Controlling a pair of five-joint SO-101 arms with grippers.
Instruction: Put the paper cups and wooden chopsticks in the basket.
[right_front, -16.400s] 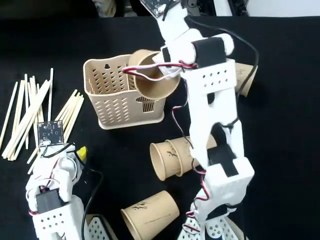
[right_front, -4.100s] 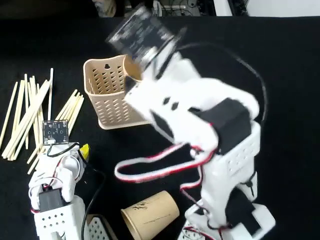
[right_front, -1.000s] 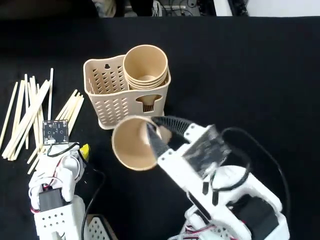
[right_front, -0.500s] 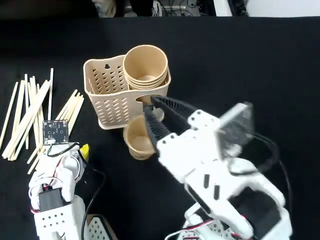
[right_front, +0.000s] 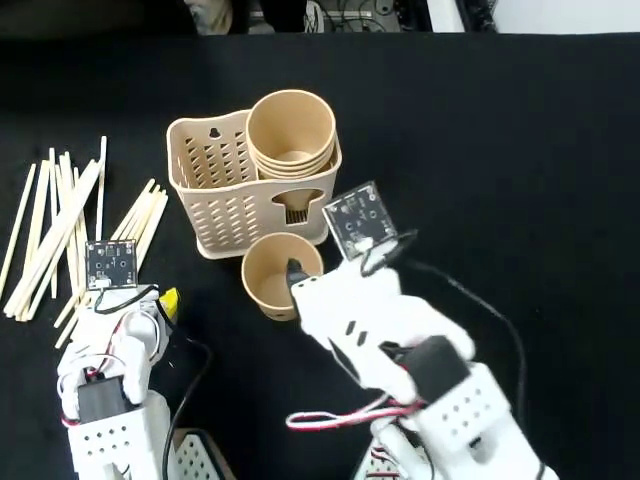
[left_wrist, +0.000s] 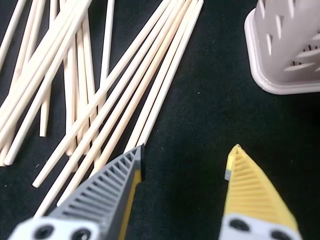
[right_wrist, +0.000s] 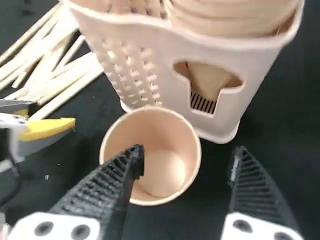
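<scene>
Right gripper (right_wrist: 188, 152) spread over upright paper cup (right_wrist: 160, 172), just beside basket (right_wrist: 145, 70).

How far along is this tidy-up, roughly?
Partly done. A stack of paper cups already sits in the basket. One more cup stands upright on the table just in front of it, with the right claw open at it. The wooden chopsticks are what is left: they lie loose on the table, with the left claw open beside them.
</scene>
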